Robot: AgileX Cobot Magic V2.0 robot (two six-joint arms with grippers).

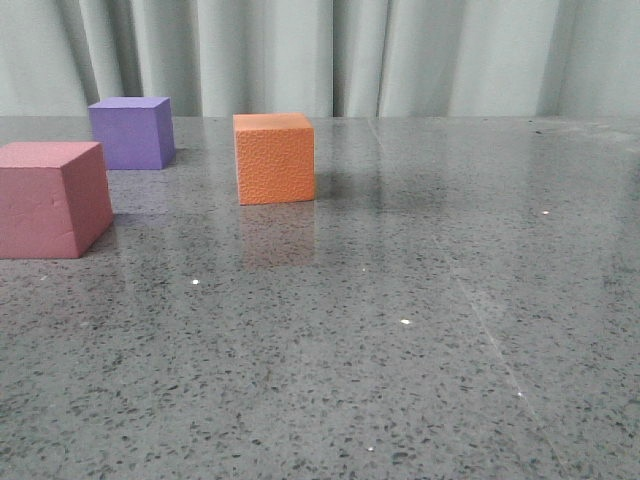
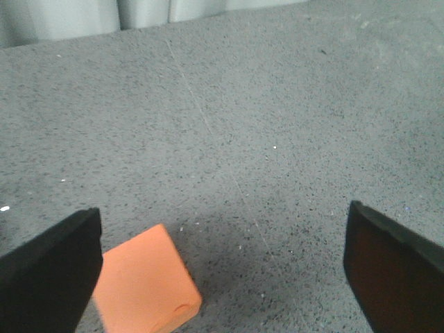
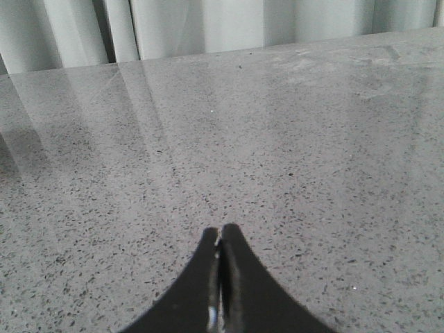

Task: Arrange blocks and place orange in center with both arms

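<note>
Nearest the front camera, the pink-red block [image 1: 50, 198] is sitting at the table's [image 1: 420, 330] left edge, the purple block [image 1: 131, 131] behind it. Left tool [image 2: 222, 270] is hovering released beside the orange block [image 1: 274, 157], probably lining up a grasp. Right tool [image 3: 220, 243] is waiting clenched on nothing.

Left end effector [image 2: 222, 277] spread wide apart; right end effector [image 3: 220, 239] closed, fingertips touching.
</note>
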